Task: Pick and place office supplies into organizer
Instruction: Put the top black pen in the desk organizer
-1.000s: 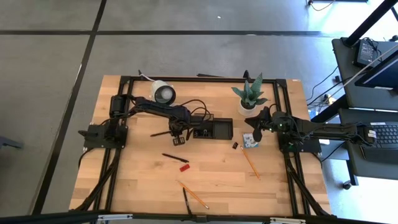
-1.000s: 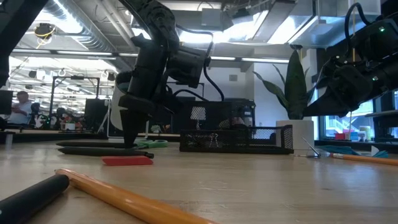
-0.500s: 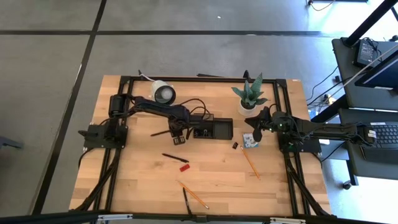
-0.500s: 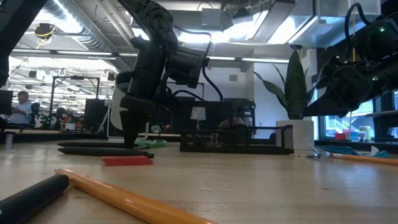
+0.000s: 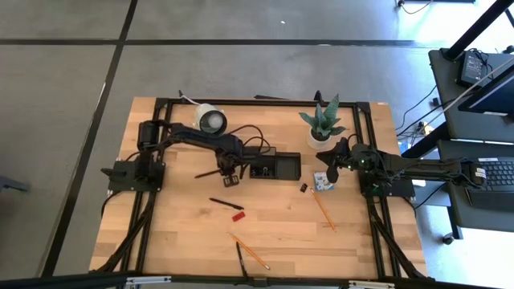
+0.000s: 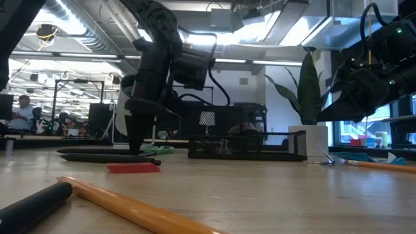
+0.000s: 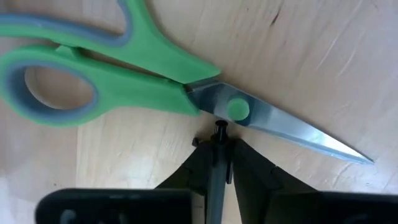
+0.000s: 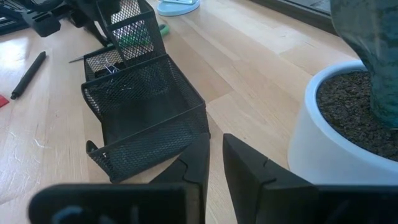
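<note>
1. Nearest in the low view: orange wooden pencil (image 6: 130, 207), black pen.
2. Left end effector (image 7: 219, 134) pinched nearly shut beside green-handled steel scissors (image 7: 143, 78) on the wooden tabletop (image 5: 281, 225).
3. Black mesh organizer (image 8: 140, 99) beyond.
4. Right end effector (image 8: 214, 149) narrow, empty, near white plant pot (image 8: 336, 137).
5. No readable writing.

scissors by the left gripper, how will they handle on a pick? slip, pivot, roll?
The scissors lie flat on the table, so rolling seems unlikely. The metal blades look smooth, so a pinch there may slip; the green handles probably grip better. The left gripper sits by the pivot screw, fingers nearly together; held there, the heavier handle end might swing down.
</note>
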Controlling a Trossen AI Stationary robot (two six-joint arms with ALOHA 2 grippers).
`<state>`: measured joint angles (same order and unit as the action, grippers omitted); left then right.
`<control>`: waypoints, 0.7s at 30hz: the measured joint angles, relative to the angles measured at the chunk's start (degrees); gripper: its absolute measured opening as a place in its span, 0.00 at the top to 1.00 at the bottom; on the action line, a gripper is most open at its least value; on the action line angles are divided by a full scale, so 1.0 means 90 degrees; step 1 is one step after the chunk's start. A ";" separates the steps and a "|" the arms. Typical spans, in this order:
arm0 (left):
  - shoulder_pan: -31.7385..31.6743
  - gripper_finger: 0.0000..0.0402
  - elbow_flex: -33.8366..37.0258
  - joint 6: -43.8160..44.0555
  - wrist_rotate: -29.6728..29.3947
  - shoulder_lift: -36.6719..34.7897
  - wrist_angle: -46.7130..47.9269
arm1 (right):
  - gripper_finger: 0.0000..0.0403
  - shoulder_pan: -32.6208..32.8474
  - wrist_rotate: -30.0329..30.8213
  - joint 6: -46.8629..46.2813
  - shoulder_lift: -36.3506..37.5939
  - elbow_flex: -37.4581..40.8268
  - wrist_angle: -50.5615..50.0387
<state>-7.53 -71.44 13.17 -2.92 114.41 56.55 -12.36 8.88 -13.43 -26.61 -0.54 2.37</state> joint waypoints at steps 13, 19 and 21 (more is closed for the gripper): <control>0.0092 0.95 -0.0102 -0.0048 0.0022 -0.0897 0.0074 | 0.87 0.0002 0.0000 0.0010 0.0000 0.0000 -0.0002; 0.0169 0.95 -0.0109 -0.0048 0.0012 -0.1550 0.0066 | 0.87 0.0001 0.0000 0.0007 0.0000 0.0000 -0.0002; 0.0207 0.95 -0.0112 -0.0048 0.0010 -0.1830 -0.0040 | 0.87 0.0000 0.0000 0.0006 -0.0001 0.0000 -0.0002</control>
<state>-5.66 -72.44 12.73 -2.83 97.94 56.19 -12.36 8.88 -13.38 -26.62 -0.54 2.35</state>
